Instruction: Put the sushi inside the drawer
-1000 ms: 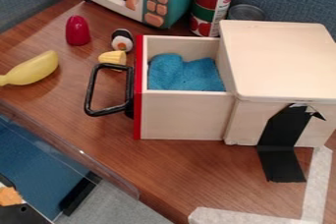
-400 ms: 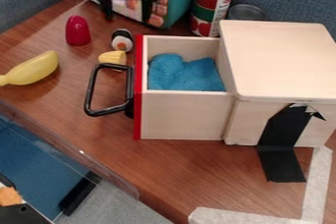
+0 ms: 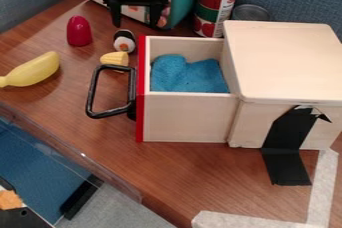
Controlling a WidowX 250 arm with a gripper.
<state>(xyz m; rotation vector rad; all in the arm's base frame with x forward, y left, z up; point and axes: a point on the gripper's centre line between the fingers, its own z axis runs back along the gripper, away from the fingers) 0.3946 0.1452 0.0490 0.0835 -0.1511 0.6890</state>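
Just outside the drawer (image 3: 187,117), the sushi (image 3: 124,43) sits so close that the gripper (image 3: 138,22), jaws spread, could hit the red front (image 3: 139,122)

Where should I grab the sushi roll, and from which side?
From above, I'd pinch the black-wrapped body of the sushi roll across its curved sides: it lies with its white face toward the camera. Room beside the drawer's red front looks tight.

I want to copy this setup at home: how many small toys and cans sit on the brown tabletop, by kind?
Sushi: 1
Yellow banana: 1
Yellow corn piece: 1
Red rounded toy: 1
Cans: 2
Total: 6
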